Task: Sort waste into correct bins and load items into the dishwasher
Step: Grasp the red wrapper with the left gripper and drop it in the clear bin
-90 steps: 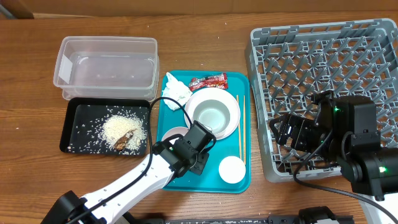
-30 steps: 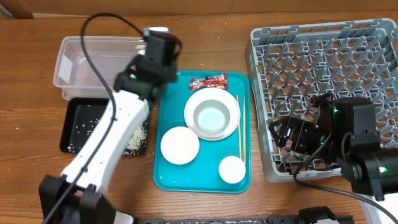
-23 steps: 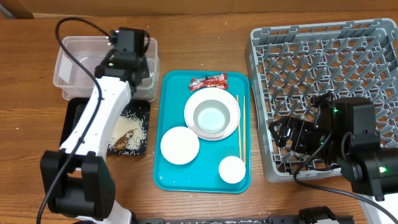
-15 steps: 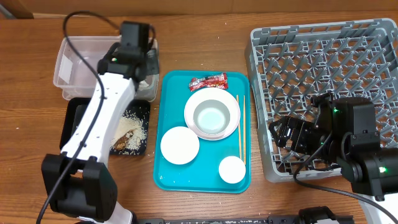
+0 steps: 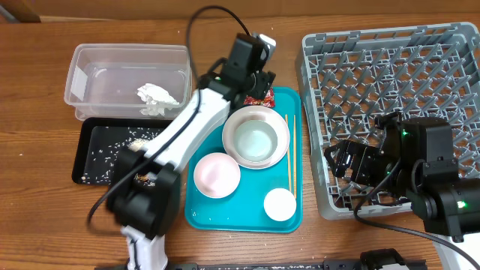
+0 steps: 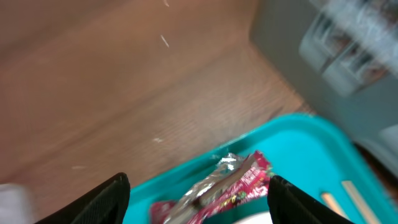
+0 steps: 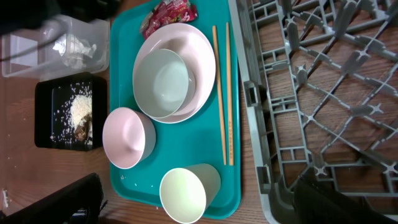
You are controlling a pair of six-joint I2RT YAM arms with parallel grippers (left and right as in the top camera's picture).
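Two kinds of waste lie sorted apart: the crumpled napkin (image 5: 156,96) rests in the clear tub (image 5: 90,56), and the rice grains (image 7: 79,107) with a brown scrap lie in the black tray (image 5: 94,161) just beside it, which suggests dry rubbish goes to one bin and food to the other. One loose piece is left, the red snack wrapper (image 6: 230,183), lying at the far edge of the teal serving tray (image 5: 247,217) just beyond the plate (image 5: 279,120) that carries a white bowl (image 5: 255,141). The left fingers (image 6: 109,200) are moving well above it, spread wide with one on either side of the wrapper, gripping nothing and, as far as the wrist view shows, not touching the foil; that straddle looks like the set-up for a pinch. The right fingers (image 7: 68,204) are also parted wide and empty, parked over the near-left edge of the grey dish rack (image 5: 397,82), probably waiting there so the dishes have a short trip. Nothing stands in the rack yet: the pink bowl (image 5: 217,174), small white cup (image 5: 279,204) and chopsticks (image 5: 289,154) all sit on the teal tray.
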